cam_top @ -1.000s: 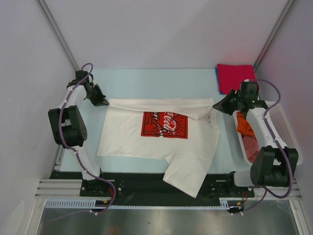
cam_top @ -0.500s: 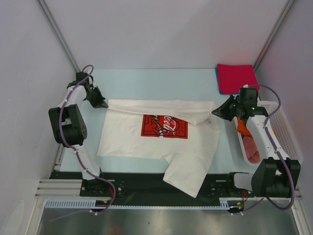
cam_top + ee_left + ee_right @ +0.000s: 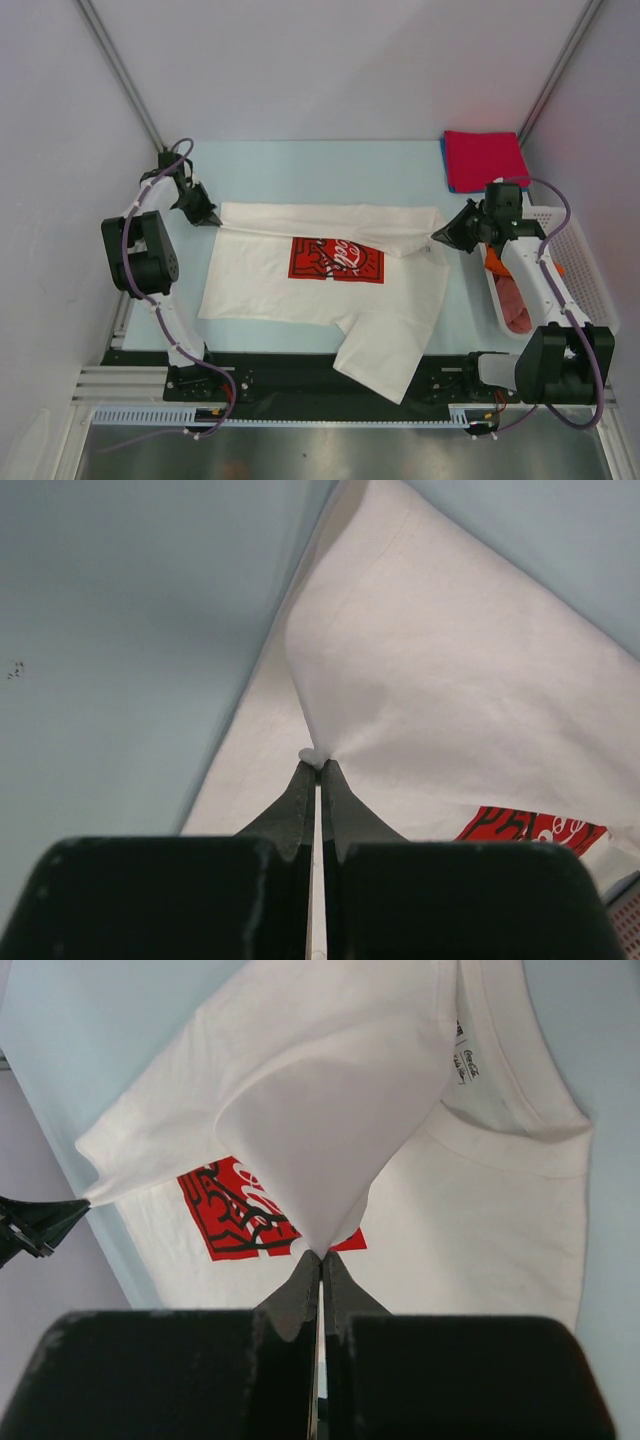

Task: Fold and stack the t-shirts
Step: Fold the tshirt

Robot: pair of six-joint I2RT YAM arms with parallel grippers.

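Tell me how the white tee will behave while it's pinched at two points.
Probably floppy: the white tee creases and folds over between the left hand and right hand. Likely light, since small pinches hold it. Unheld cloth would likely trail.

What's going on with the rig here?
Both arms are folding the white t-shirt. The left gripper is shut on its far left corner, the right gripper on its far right corner, holding the far edge doubled over onto the red logo. A folded red shirt lies at the far right; an orange shirt sits in the basket.
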